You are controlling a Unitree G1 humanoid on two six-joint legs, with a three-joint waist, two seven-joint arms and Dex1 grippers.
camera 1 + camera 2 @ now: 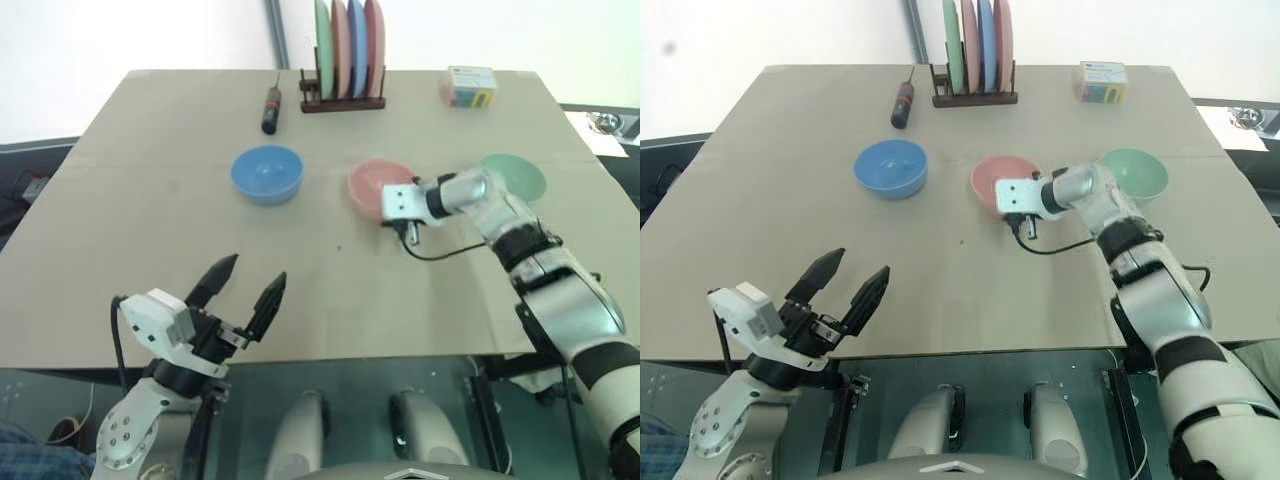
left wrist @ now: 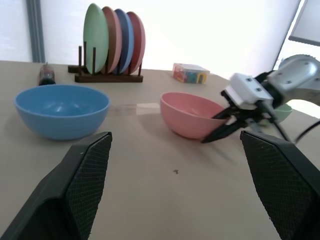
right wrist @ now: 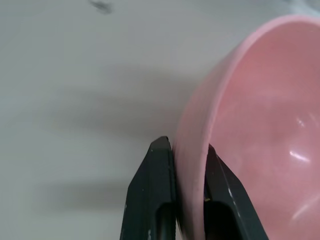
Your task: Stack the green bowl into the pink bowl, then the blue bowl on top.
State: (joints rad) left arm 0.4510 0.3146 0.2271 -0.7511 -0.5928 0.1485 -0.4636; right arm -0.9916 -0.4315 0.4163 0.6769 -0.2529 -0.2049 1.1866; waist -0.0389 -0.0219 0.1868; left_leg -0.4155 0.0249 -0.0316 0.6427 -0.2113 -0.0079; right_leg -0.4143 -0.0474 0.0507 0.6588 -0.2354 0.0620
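The pink bowl (image 1: 372,180) is tilted at the table's centre. My right gripper (image 3: 185,147) is shut on its near rim, one finger inside and one outside the wall. The green bowl (image 1: 515,175) rests just to the right of it, behind my right forearm. Some way to the left of the pink bowl stands the blue bowl (image 1: 267,173), alone and untouched. My left gripper (image 1: 255,268) hovers open near the table's front left edge, pointing toward the bowls with nothing between its fingers.
At the back stand a wooden rack (image 1: 343,100) of upright coloured plates, a screwdriver (image 1: 271,108) to its left and a small colourful box (image 1: 470,87) to its right. The cardboard-coloured table top (image 1: 150,220) ends just in front of my left gripper.
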